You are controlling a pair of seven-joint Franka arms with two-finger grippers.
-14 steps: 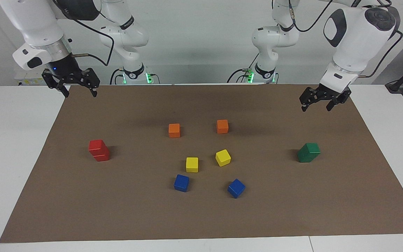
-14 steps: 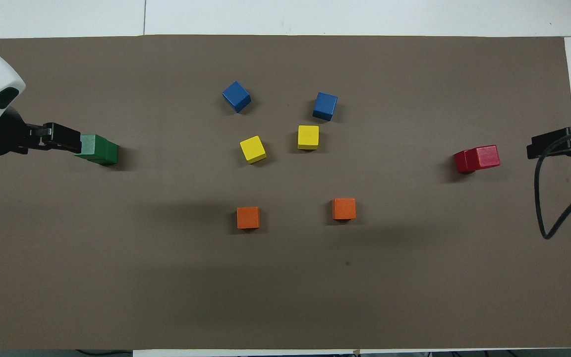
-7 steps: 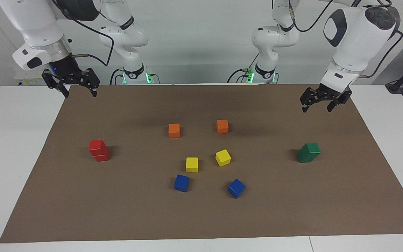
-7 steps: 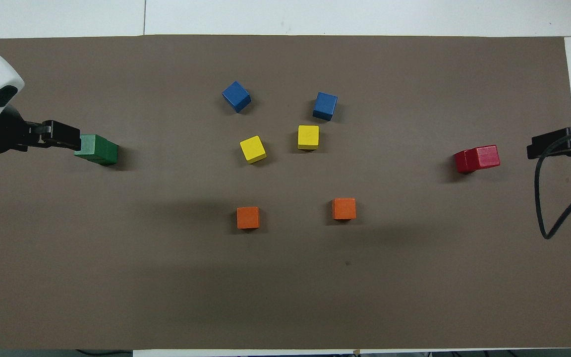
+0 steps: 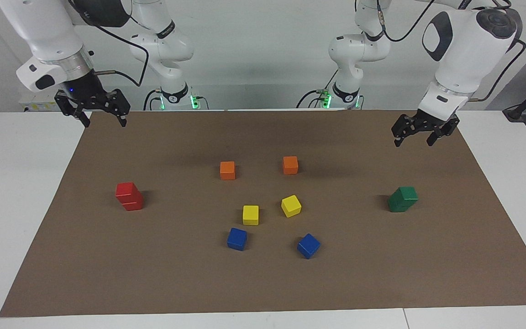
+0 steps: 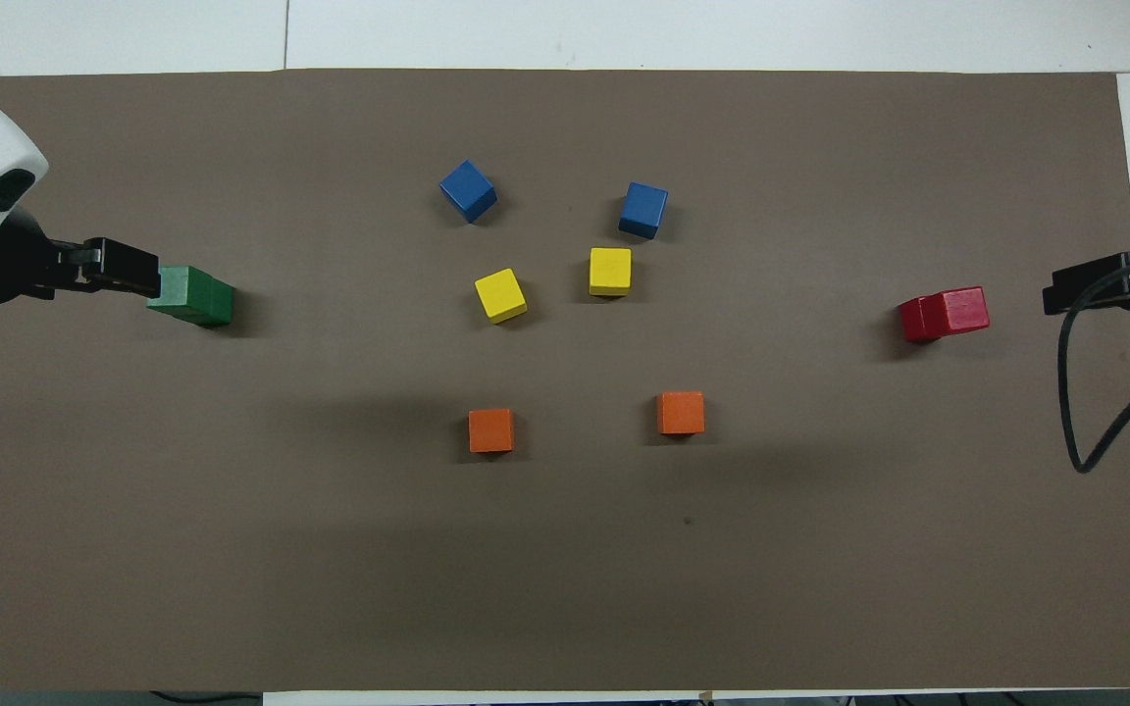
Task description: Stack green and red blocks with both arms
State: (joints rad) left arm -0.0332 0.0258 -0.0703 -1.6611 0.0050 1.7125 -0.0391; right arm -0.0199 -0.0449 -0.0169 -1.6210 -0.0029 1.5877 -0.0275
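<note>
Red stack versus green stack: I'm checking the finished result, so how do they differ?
The red stack stands toward the right arm's end of the table; the green stack toward the left arm's end. The red stack's seam shows plainly; the green stack's barely shows. Both are two cubes high, untouched by either gripper.

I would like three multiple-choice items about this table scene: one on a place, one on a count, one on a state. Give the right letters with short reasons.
1. Where does the red stack stand?
A. toward the right arm's end of the table
B. between the yellow cubes
C. on the green stack

2. How many orange cubes lie on the brown mat?
A. one
B. two
C. four

3. What is the state of the left hand?
A. shut on a green cube
B. open and empty
C. resting on the mat

Answers:
1 A: it stands near that end, two red cubes high.
2 B: the orange cubes are a pair.
3 B: its fingers are spread in the air, above the green stack; the right hand is open too.
</note>
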